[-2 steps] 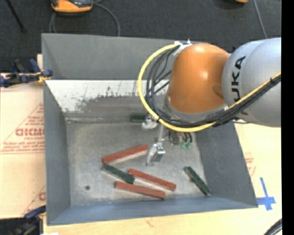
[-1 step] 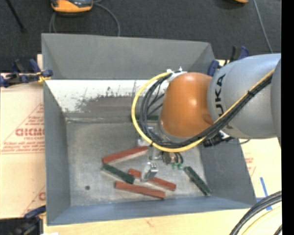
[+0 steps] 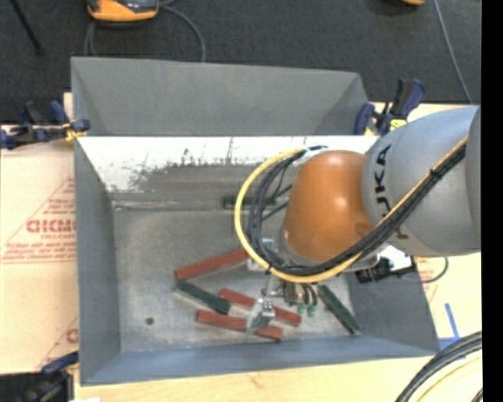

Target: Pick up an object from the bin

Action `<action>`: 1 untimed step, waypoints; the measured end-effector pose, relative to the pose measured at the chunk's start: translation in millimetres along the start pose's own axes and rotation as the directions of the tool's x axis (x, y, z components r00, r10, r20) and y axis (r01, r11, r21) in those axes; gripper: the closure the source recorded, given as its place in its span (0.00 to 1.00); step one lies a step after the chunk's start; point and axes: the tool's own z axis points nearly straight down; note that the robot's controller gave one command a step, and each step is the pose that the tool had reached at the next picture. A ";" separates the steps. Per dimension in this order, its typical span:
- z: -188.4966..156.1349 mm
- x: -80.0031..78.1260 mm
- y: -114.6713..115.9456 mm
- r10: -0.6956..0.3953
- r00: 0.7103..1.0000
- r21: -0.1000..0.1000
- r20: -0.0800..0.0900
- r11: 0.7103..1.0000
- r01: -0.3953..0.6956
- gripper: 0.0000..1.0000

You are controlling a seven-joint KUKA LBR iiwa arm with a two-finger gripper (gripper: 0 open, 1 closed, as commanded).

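Note:
My gripper (image 3: 265, 311) reaches down into the front middle of the bin, under the arm's orange cover. It stands in a small cluster of flat sticks. A short red stick (image 3: 235, 297) lies just to its left, and another red stick (image 3: 220, 320) lies in front of that. A red piece (image 3: 271, 332) lies right below the gripper and one more red piece (image 3: 287, 316) to its right. A dark green stick (image 3: 203, 296) lies further left. Whether any stick is gripped is hidden.
A longer red stick (image 3: 210, 265) lies slanted behind the cluster. A dark green stick (image 3: 339, 310) lies to the right near the bin's front right wall, with a small green bit (image 3: 307, 309) beside it. The arm and cables cover the bin's right half.

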 end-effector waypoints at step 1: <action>33.2 -6.0 -9.1 -0.042 0.999 0.000 0.008 0.999 0.042 0.00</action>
